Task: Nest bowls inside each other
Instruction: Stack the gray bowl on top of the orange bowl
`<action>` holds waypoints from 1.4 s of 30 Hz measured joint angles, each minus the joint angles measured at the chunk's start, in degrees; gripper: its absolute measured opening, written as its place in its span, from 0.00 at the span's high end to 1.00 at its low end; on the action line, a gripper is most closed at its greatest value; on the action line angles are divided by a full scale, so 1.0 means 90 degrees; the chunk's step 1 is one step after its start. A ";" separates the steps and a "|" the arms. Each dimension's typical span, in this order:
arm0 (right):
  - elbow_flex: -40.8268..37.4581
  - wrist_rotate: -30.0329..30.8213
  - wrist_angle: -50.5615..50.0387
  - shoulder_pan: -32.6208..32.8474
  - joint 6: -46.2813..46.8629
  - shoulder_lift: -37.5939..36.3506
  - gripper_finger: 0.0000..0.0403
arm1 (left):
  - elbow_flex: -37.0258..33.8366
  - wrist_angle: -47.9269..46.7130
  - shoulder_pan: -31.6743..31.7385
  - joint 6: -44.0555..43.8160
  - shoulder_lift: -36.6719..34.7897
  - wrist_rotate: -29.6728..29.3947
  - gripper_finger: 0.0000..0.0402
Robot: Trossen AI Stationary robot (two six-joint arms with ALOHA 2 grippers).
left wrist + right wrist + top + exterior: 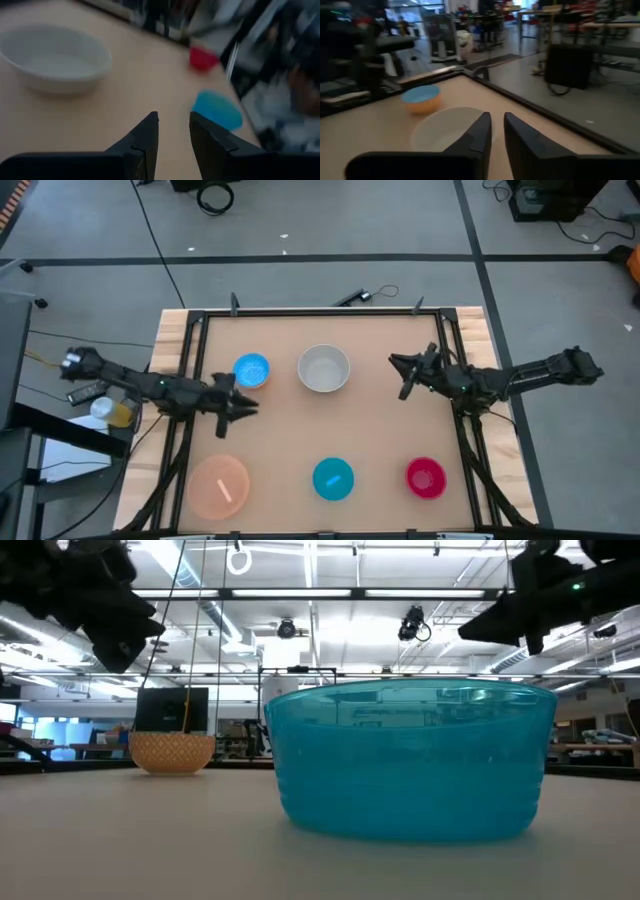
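At the left of the desk (280, 430) the large pale peach bowl (219, 486) is being left alone near the front edge, and just beyond it the left tool (243, 408) is being held above the bare surface with its fingers parted by a narrow gap and nothing gripped between them. Farther back, the small light blue bowl (251, 370) and the mid-sized white-grey bowl (324, 369) are being kept side by side, well apart from one another. Along the near edge the teal bowl (333, 479) and the magenta-red bowl (426, 478) are being seen separately, so no nesting is yet being achieved. At the right, the right tool (403, 376) is being held in the air beside the white-grey bowl, its fingers slightly parted and empty. For the step in hand, a small bowl is probably best being approached from above, one rim wall pinched, then lowered centrally into a wider bowl so nothing is being tipped. No brand, label or readable writing is being shown.
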 joint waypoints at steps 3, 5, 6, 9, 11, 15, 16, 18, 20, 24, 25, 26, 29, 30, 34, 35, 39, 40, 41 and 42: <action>0.0103 -0.0062 -0.0003 -0.0173 -0.0113 0.0314 0.76 | 0.0813 -0.0610 -0.0409 -0.0458 0.1243 0.0176 0.72; 0.0105 -0.0156 -0.0041 -0.0234 -0.0132 0.0464 0.71 | 0.1364 -0.1222 -0.0670 -0.0784 0.2062 0.0361 0.72; 0.0105 -0.0204 -0.0056 -0.0262 -0.0134 0.0537 0.68 | 0.1661 -0.1611 -0.0786 -0.0949 0.2419 0.0431 0.72; 0.0103 -0.0216 -0.0200 -0.0328 -0.0133 0.0711 0.62 | 0.2610 -0.3147 -0.1066 -0.1304 0.3394 0.0742 0.70; 0.0103 -0.0218 -0.0186 -0.0359 -0.0131 0.0817 0.58 | 0.3250 -0.4195 -0.1195 -0.1368 0.3960 0.0946 0.68; 0.0103 -0.0247 -0.0144 -0.0360 -0.0132 0.0944 0.53 | 0.4219 -0.5402 -0.1423 -0.1544 0.4744 0.1025 0.64; 0.0103 -0.0294 -0.0146 -0.0360 -0.0112 0.0965 0.52 | 0.4339 -0.5448 -0.1479 -0.1588 0.4865 0.1052 0.64; 0.0103 -0.0392 -0.0142 -0.0360 -0.0051 0.0996 0.51 | 0.4429 -0.5357 -0.1606 -0.1685 0.5073 0.1247 0.63; 0.0103 -0.0479 -0.0148 -0.0360 0.0019 0.1022 0.50 | 0.4436 -0.5415 -0.1761 -0.1858 0.5252 0.1554 0.62; 0.0103 -0.0569 -0.0104 -0.0358 0.0035 0.1045 0.50 | 0.4433 -0.5611 -0.2055 -0.1946 0.5575 0.1772 0.62; 0.0103 -0.0604 -0.0081 -0.0358 0.0034 0.1045 0.50 | 0.4433 -0.5617 -0.2108 -0.1944 0.5617 0.1799 0.62; 0.0103 -0.0606 -0.0052 -0.0358 0.0035 0.1042 0.51 | 0.4433 -0.5610 -0.2145 -0.1944 0.5659 0.1802 0.62; 0.0103 -0.0609 0.0016 -0.0358 0.0033 0.1041 0.51 | 0.4433 -0.5638 -0.2182 -0.1942 0.5740 0.1804 0.62; 0.0103 -0.0609 0.0031 -0.0358 0.0030 0.1042 0.51 | 0.4433 -0.5639 -0.2180 -0.1925 0.5741 0.1804 0.62; 0.0103 -0.0609 0.0255 -0.0358 0.0023 0.1042 0.51 | 0.4433 -0.5642 -0.1963 -0.1483 0.5704 0.1819 0.62; 0.0103 -0.0627 0.0349 -0.0358 0.0023 0.1042 0.51 | 0.4433 -0.5644 -0.1855 -0.1419 0.5666 0.1815 0.62; 0.0103 -0.0803 0.0479 -0.0391 0.0093 0.1040 0.51 | 0.4586 -0.5696 -0.1375 -0.1343 0.5534 0.1804 0.62; 0.0103 -0.0850 0.0475 -0.0433 0.0191 0.1061 0.51 | 0.4653 -0.5681 -0.1262 -0.1217 0.5485 0.1801 0.62; 0.0103 -0.0873 0.0482 -0.0487 0.0315 0.1104 0.51 | 0.4734 -0.5713 -0.1129 -0.1060 0.5415 0.1734 0.62; 0.0103 -0.0925 0.0454 -0.0552 0.0433 0.1144 0.51 | 0.4833 -0.5722 -0.0975 -0.0869 0.5353 0.1540 0.62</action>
